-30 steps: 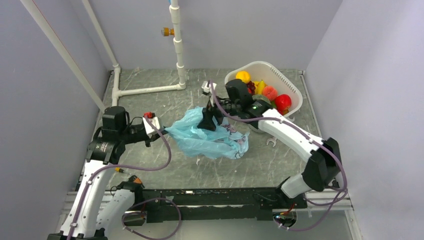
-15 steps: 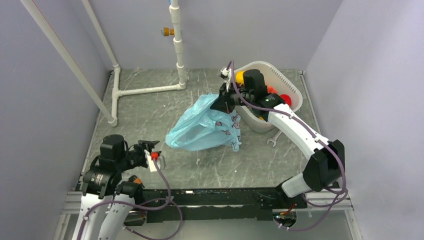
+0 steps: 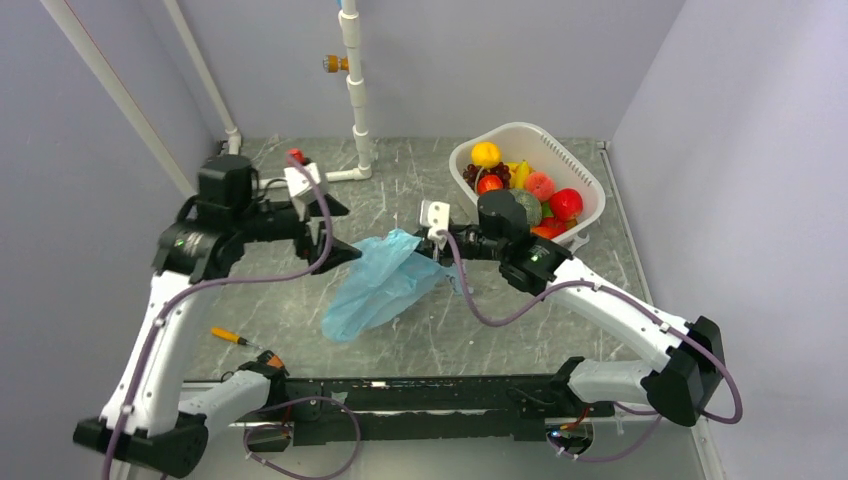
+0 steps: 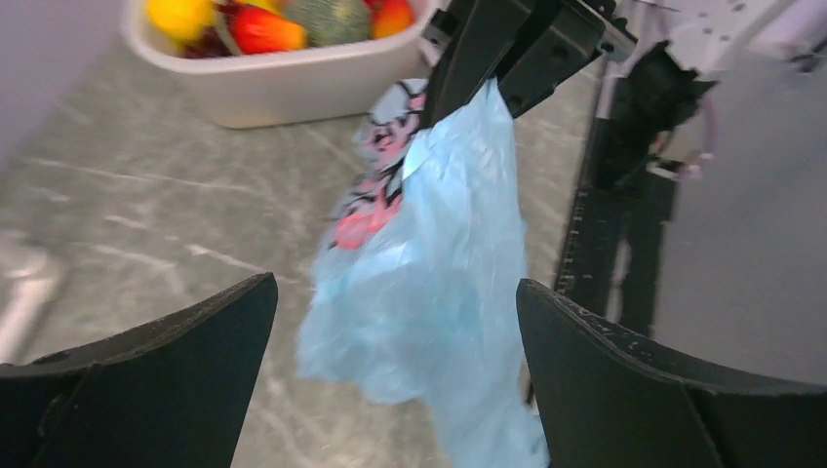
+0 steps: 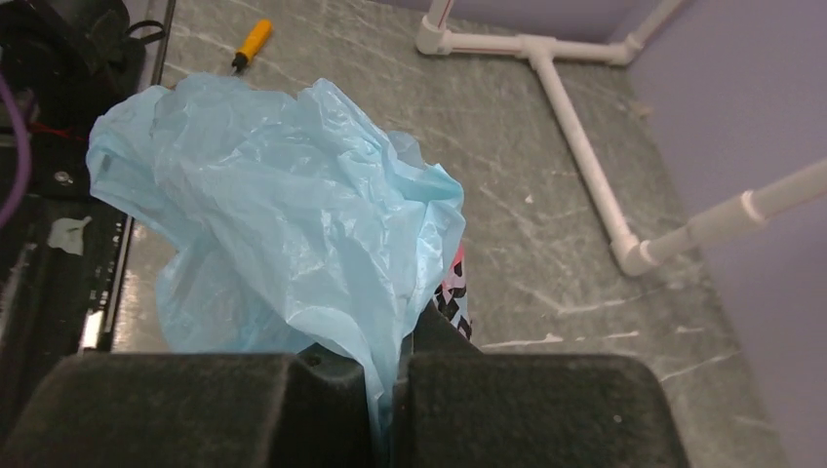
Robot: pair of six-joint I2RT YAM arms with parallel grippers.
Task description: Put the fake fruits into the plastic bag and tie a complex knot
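From above: a thin, crinkled, light-blue plastic bag hangs limp at the centre of a grey marbled table. The right gripper pinches its upper corner, at the bag's 2 o'clock. The left gripper hovers at the bag's 10 o'clock, fingers spread and holding nothing. The glossy fake fruits are heaped in a white slotted basket at the table's 1 o'clock. An orange-handled screwdriver lies at 8 o'clock.

Left wrist: the left gripper has matte black fingers wide apart, and the plastic bag drapes between them. Its pink and dark print is too blurred to read. The basket sits at 11 o'clock.

Right wrist: the right gripper is pressed together on a fold of the plastic bag, which billows upward. A white pipe runs at 2 o'clock.
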